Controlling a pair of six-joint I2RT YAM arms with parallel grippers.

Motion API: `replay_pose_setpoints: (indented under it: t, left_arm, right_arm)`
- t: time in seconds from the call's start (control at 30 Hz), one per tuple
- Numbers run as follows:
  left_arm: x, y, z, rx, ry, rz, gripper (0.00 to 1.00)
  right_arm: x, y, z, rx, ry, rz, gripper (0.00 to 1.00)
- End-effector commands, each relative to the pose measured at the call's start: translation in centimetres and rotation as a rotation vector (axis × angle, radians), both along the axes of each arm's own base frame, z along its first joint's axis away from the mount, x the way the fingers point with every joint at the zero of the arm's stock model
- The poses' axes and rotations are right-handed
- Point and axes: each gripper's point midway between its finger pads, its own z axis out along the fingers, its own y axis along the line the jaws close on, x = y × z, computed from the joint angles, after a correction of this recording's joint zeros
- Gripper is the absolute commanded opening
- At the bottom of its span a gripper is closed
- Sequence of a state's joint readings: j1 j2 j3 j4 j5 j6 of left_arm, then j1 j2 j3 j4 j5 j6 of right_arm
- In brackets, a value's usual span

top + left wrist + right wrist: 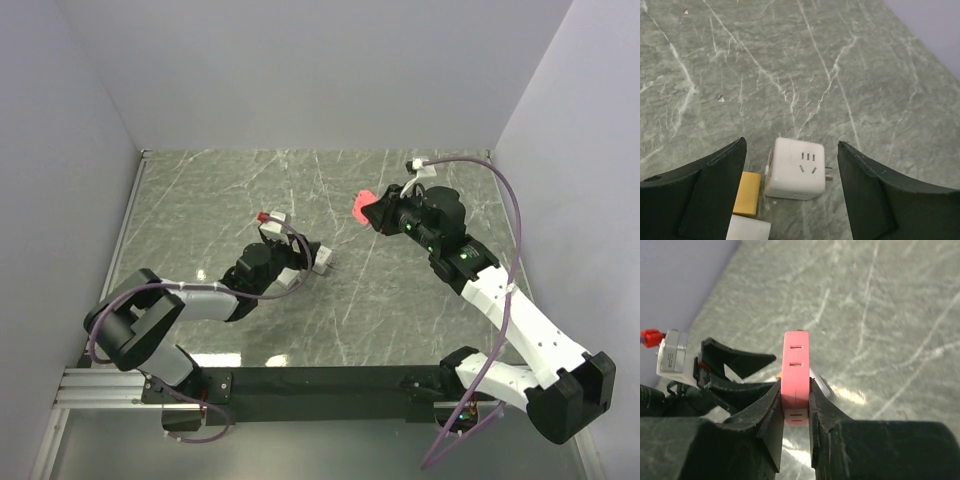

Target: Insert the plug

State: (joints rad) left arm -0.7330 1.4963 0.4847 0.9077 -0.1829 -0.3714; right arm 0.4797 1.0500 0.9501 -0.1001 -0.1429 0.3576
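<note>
Pink plug (796, 375): a flat, hard-looking pink block, held up off the tabletop at the right, far side of the scene; small slots show on its narrow edge.
Right tool (795, 386): closed narrow on the pink plug, one finger on each broad face, slotted edge left free.
Handling: the plug looks light, rigid and smooth, so it may twist or slip if pushed off-axis. The flat faces look like the best place to hold it.
White socket cube (795, 170): lies on the tabletop near the middle, socket holes facing up, metal prongs poking from its right side.
Left tool (791, 145): spread wide, one dark finger either side of the cube, touching neither side, holding nothing.
Cube handling: probably light and slick enough to slide on the stone. It likely needs bracing by its flat sides while the two parts are pressed together.
Tabletop (840, 60): green marble pattern with white veins.
Gap: plug and cube are well apart.
</note>
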Motion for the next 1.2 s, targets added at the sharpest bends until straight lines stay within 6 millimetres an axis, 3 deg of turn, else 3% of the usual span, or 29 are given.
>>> replay_pose_setpoints:
  t: [0.0,0.17,0.47,0.6,0.77,0.97,1.17]
  left_arm:
    - [0.9,-1.0,0.5,0.034,-0.056,-0.020,0.80]
    - [0.6,-2.5,-1.4,0.083,-0.039,-0.092,0.86]
    - [-0.5,-4.1,-2.2,0.102,-0.045,-0.160,0.90]
    - [0.0,-3.8,-4.0,0.136,-0.015,-0.130,0.90]
    - [0.2,-3.3,-4.6,0.147,-0.015,-0.092,0.90]
    - [0.1,-4.1,-5.4,0.183,-0.014,-0.120,0.88]
    - [-0.6,-5.0,-7.3,0.234,0.003,-0.198,0.80]
  right_arm:
    - [-0.1,-1.2,-0.1,-0.045,0.022,-0.043,0.00]
    - [-0.2,-1.2,-0.9,-0.051,0.036,-0.041,0.00]
    - [0.3,-0.5,-1.6,-0.051,0.050,-0.018,0.00]
    - [0.3,-0.3,-2.0,-0.054,0.059,-0.011,0.00]
    - [0.2,-0.4,-1.6,-0.051,0.046,-0.006,0.00]
    - [0.1,-0.2,-1.6,-0.050,0.041,0.002,0.00]
    - [0.3,-0.4,-2.4,-0.071,0.073,-0.010,0.00]
